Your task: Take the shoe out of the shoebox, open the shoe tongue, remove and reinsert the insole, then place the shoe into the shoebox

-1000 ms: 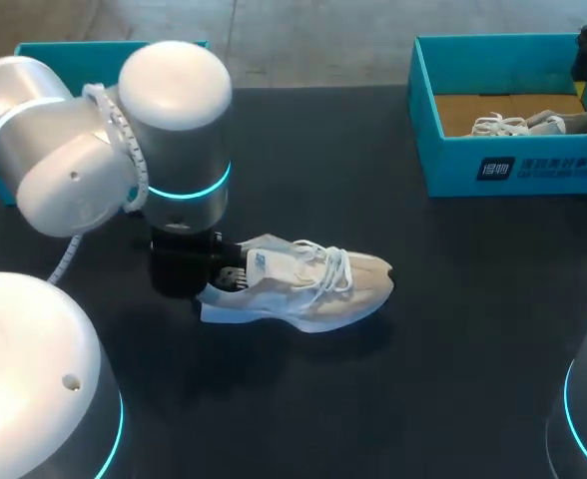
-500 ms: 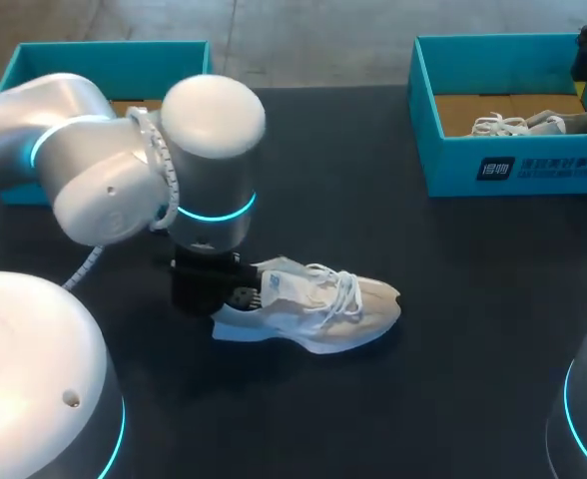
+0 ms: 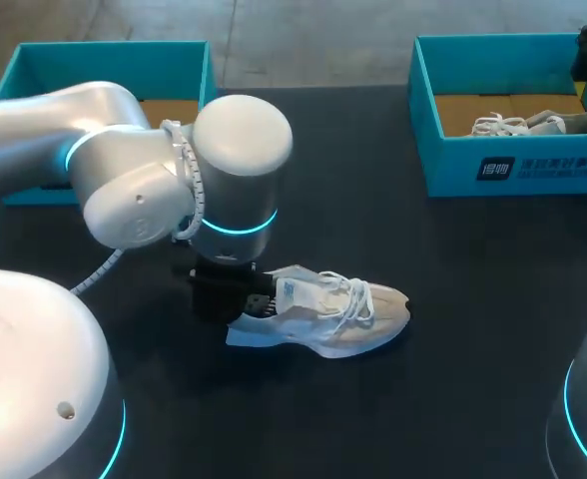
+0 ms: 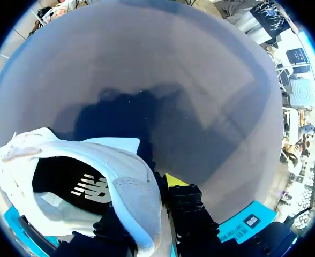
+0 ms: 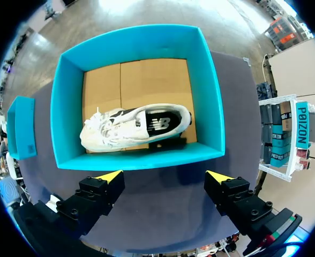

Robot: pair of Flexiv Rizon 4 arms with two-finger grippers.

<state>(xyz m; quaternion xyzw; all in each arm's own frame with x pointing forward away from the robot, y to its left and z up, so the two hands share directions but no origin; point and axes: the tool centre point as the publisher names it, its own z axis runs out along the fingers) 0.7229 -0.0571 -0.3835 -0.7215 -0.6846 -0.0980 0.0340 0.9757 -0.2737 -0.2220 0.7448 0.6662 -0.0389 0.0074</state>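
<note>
A white sneaker [image 3: 333,317] lies on its sole on the black table [image 3: 473,299], toe pointing right. My left gripper [image 3: 246,297] is at its heel. In the left wrist view the heel wall of the sneaker [image 4: 130,187] sits pinched in my left gripper [image 4: 151,188], one yellow fingertip [image 4: 173,179] outside and the other hidden inside the shoe. The dark insole with a white logo shows inside. My right gripper [image 5: 164,178] hangs open above the right teal shoebox [image 5: 205,96], where a second white shoe [image 5: 133,126] lies on cardboard.
An empty teal shoebox [image 3: 34,60] stands at the back left, behind my left arm. The right shoebox [image 3: 518,165] with the second shoe [image 3: 538,124] stands at the back right. Bare table lies between the sneaker and that box.
My left arm has carried the sneaker by its heel to the right and slightly toward the front. The right gripper has stayed still over its box.
</note>
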